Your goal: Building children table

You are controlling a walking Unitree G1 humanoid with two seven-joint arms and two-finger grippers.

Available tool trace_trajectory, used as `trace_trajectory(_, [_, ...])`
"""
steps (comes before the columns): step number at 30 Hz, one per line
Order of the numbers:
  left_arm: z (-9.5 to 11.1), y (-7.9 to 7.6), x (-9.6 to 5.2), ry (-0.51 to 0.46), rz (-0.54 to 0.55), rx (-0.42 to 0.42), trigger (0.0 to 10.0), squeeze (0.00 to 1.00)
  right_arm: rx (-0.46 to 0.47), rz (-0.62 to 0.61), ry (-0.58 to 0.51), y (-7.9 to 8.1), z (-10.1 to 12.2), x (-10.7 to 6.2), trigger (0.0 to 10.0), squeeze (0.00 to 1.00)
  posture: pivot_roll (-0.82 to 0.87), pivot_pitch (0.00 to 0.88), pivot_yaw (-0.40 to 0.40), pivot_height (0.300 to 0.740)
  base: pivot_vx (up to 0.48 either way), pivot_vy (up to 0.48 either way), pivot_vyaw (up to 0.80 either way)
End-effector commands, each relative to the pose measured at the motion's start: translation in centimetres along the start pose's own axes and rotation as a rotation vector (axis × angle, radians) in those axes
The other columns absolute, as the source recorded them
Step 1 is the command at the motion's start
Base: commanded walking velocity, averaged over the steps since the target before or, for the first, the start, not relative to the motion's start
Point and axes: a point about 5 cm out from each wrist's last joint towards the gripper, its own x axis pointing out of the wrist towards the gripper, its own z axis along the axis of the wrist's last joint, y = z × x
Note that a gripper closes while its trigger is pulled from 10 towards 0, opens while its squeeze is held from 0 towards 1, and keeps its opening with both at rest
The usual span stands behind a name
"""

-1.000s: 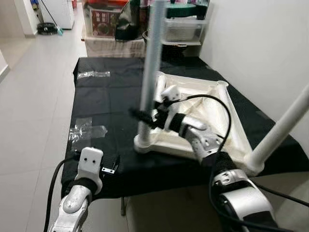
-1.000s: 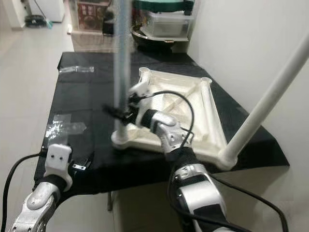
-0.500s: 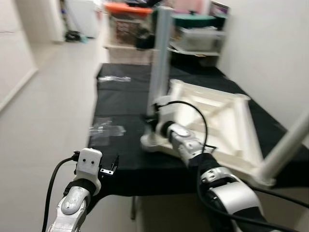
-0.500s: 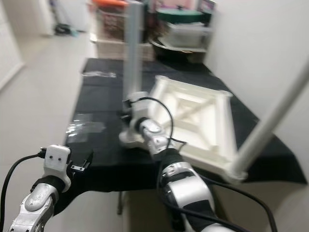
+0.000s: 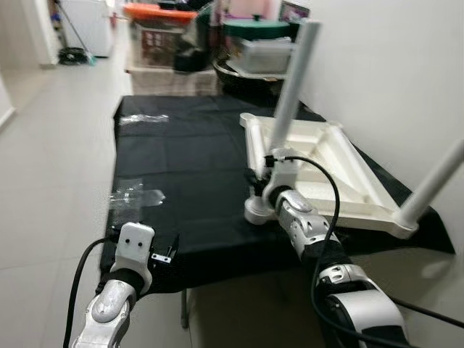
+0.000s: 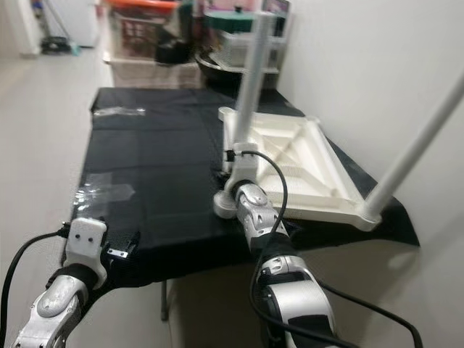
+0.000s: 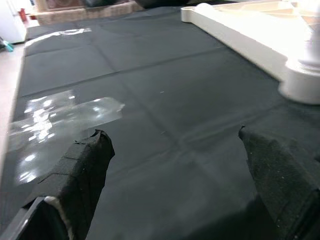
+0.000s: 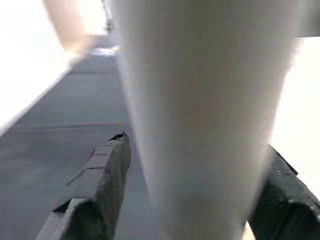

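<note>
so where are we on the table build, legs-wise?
Done: the upside-down table top lies on the black cloth with a near-right-corner leg standing in it. In hand: the right gripper straddles the near leg by its socket. Left: two corners have no legs; the left gripper hovers open.

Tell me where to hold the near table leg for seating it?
Low on the near leg, just above its corner socket, where the right tool already straddles it. Come from the robot's side: the shaft is round, leaning slightly, and the white tabletop blocks the far side.

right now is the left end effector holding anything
No, the left end effector is open above the black cloth with nothing between its fingers.
</note>
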Motion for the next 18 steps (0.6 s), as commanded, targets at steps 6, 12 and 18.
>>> trace_trajectory(6, [-0.5,0.4,-0.1,0.022,0.003,0.016,10.0,0.0,-0.182,0.583,-0.105,4.8,2.6,-0.8,10.0,0.0,0.08,0.0,-0.12,0.74,0.0,0.0,0.0])
trace_trajectory(12, [-0.3,0.4,0.0,0.017,0.013,0.017,10.0,0.0,-0.214,0.62,-0.055,5.9,2.0,0.3,10.0,0.0,0.1,0.0,-0.136,0.74,0.0,0.0,0.0])
trace_trajectory(18, [-0.4,0.5,-0.3,0.019,0.02,0.017,10.0,0.0,-0.208,0.681,0.001,8.5,0.3,0.5,10.0,0.0,0.1,0.0,-0.136,0.74,0.0,0.0,0.0])
